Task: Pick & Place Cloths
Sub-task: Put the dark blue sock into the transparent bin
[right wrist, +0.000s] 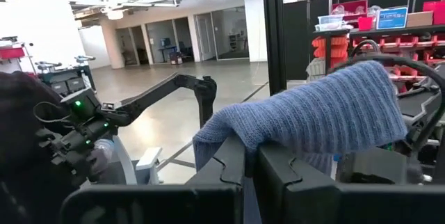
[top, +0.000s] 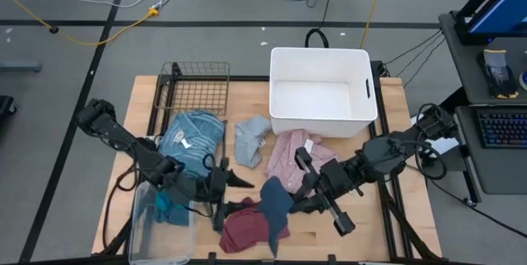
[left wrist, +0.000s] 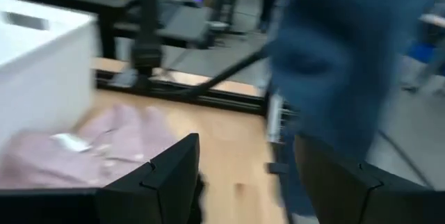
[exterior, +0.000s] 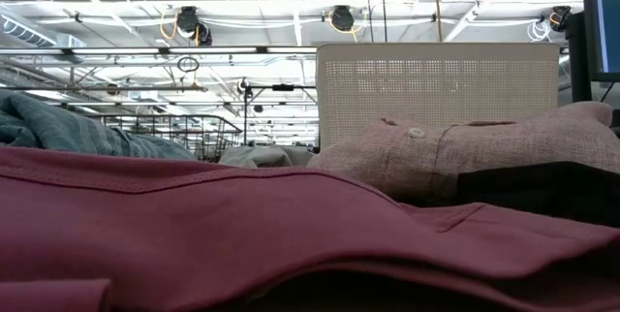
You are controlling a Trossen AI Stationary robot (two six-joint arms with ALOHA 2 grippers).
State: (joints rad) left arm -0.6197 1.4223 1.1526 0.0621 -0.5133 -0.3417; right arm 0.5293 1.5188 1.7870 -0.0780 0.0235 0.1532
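Observation:
My right gripper [right wrist: 252, 151] is shut on a blue knitted cloth [top: 276, 203], held up over the table's near middle. My left gripper [left wrist: 243, 147] stands open just left of that cloth, its fingers level and pointing toward it, with nothing between them. On the table lie a blue striped top [top: 193, 137], a grey-blue piece [top: 251, 140], a pink shirt [top: 288, 154] and a maroon cloth [top: 247, 228]. A teal piece [top: 169, 207] lies in a clear bin. My right gripper pinches a fold of the blue knitted cloth [right wrist: 240, 130] between its two fingers. The fingers come about level from the table's right side. The cloth drapes over the fingertips and hangs slack below them. Whether its lower end touches the maroon cloth, I cannot tell.
A white plastic tub [top: 321, 90] stands at the far right of the table and a wire basket [top: 198, 88] at the far left. A clear bin [top: 160, 232] sits at the near left corner. In the low view the maroon cloth [exterior: 242, 225] fills the foreground.

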